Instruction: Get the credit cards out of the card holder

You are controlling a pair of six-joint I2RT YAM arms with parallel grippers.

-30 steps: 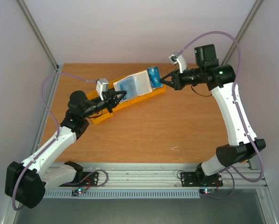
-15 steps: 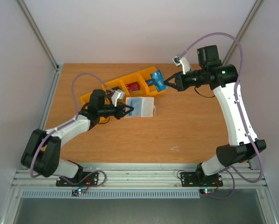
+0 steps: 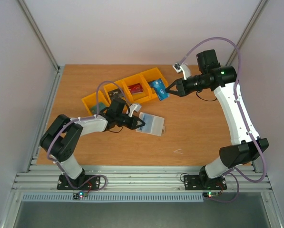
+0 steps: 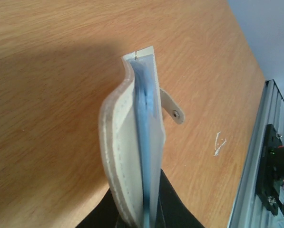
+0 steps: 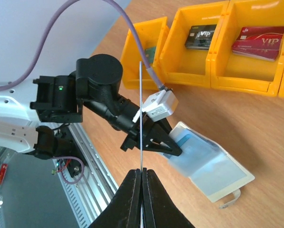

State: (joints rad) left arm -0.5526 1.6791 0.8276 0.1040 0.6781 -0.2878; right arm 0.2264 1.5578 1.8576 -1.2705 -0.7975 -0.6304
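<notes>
The cream and pale-blue bifold card holder (image 3: 151, 124) sits mid-table, near four yellow plastic bins (image 3: 92, 102), its edge pinched in the narrow left gripper (image 3: 138, 124). Only the left wrist view shows its snap tab (image 4: 172, 107). The right gripper (image 3: 169, 91) clamps the blue credit card (image 3: 159, 89). The red card (image 3: 136, 88), dark card (image 3: 114, 93) and teal card (image 5: 149, 53) each lie in a bin.

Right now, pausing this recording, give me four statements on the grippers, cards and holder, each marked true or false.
1. The left gripper is shut on the card holder. True.
2. The right gripper is open and empty. False: it is shut on the blue card.
3. The red card lies in a yellow bin. True.
4. The card holder lies inside a yellow bin. False: it is held over the table, outside the bins.
</notes>
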